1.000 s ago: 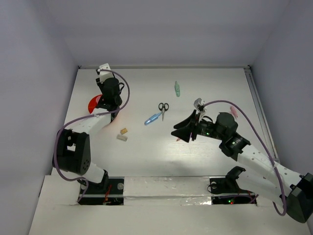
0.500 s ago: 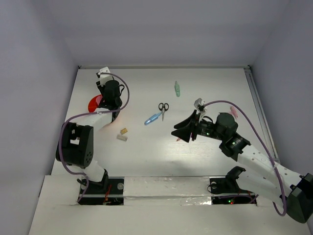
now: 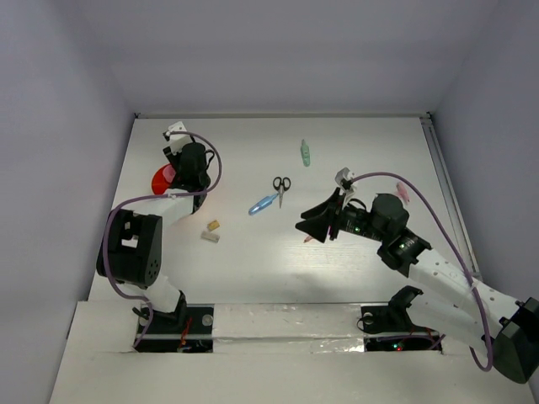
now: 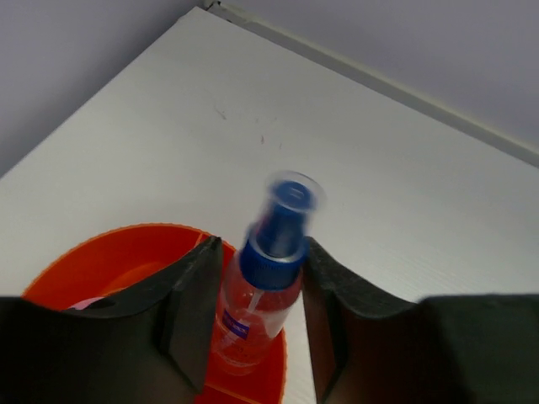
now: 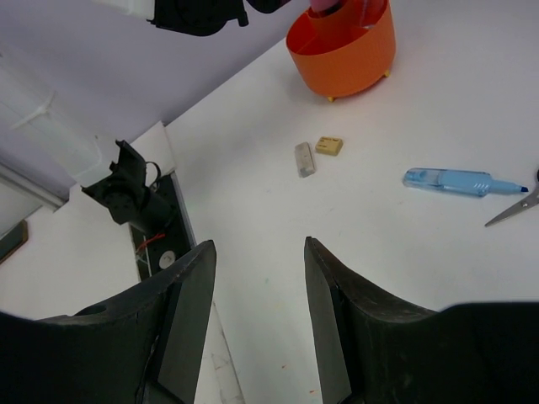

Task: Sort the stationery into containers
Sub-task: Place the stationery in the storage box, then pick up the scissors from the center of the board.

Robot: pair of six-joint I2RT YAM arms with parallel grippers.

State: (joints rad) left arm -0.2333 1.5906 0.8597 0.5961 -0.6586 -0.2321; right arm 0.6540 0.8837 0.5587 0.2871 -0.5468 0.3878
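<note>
Counting off on the white table (image 3: 362, 143): one round orange-red plastic cup (image 3: 160, 180) at far left, standing on little feet; one pair of black-handled scissors (image 3: 281, 184) near the middle; one light blue marker (image 3: 263, 204) just left of the blades; one green marker (image 3: 305, 151) farther back; one pink tube (image 3: 402, 194) out right, behind the right arm; two small pieces in front of the cup, a beige block (image 5: 329, 146) and a grey-white stick (image 5: 304, 159), close together but apart. Over to the left gripper (image 4: 261, 295), hanging right above the cup's edge: closed partway on one blue-capped clear tube (image 4: 268, 278), pinching it from both sides. Cap up and blurred, clear body, small blue label, lower end down at the cup's rim; inside or not, cannot tell. In the cup, one pale pink thing (image 5: 324, 7) glimpsed from the right wrist view, too cropped to name. Now the right gripper (image 5: 257, 320): jaws spread apart, nothing between them, hovering above bare table, well apart from scissors and marker. Just beneath it in the top view, one small reddish item (image 3: 307, 241), too small to identify.
</note>
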